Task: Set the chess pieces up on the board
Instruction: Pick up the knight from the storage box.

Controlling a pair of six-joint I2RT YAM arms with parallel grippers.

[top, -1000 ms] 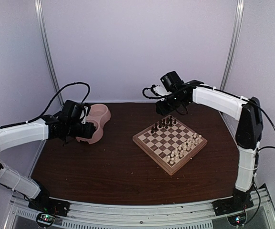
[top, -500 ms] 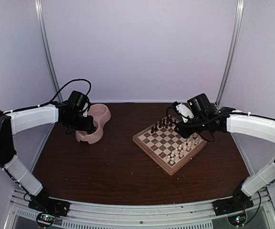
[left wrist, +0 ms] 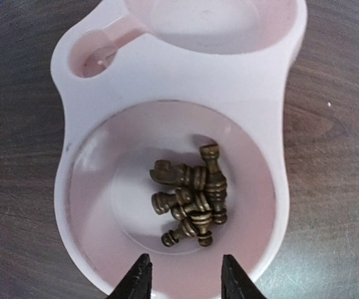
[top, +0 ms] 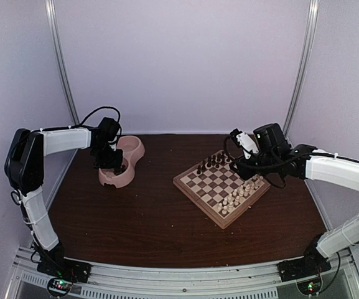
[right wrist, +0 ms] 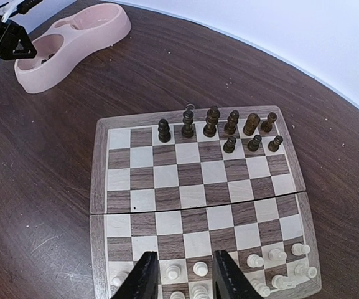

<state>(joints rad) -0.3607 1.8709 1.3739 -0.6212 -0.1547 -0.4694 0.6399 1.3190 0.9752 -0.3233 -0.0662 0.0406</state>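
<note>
Left wrist view looks straight down on a pink bowl [left wrist: 167, 81] with two hollows, standing on a dark wooden table [left wrist: 335, 124]. The left gripper [left wrist: 185, 281] hangs over the bowl's near rim. Its two black fingertips [left wrist: 139, 281] are apart with nothing between them, so it is open and carrying nothing. Just ahead of those tips, in the nearer round hollow, lies a small heap of dark chess pieces [left wrist: 191, 196]. They are tumbled on their sides and touching one another, and how many there are is hard to tell. The second hollow lies farther ahead of the gripper.

From the right wrist, the right gripper [right wrist: 185, 274] hovers above the board [right wrist: 185, 199], over the edge closest to it. Its fingers are likewise spread and hold nothing. Under and to the right of its tips stand pale pieces [right wrist: 255, 260]. Well ahead of the fingers, along the board's opposite edge, more dark chess pieces [right wrist: 212, 121] stand upright. Six are in the outer row and three in the row in front of it, toward the gripper's right. Far ahead and to the left of this gripper sits the pink bowl [right wrist: 67, 37], with the left gripper [right wrist: 2, 38] above it.

From the top camera the left gripper [top: 112, 165] and the right gripper [top: 246, 171] are well apart. The first is over the bowl [top: 132, 149] and the second over the board [top: 213, 185], with bare table between bowl and board
</note>
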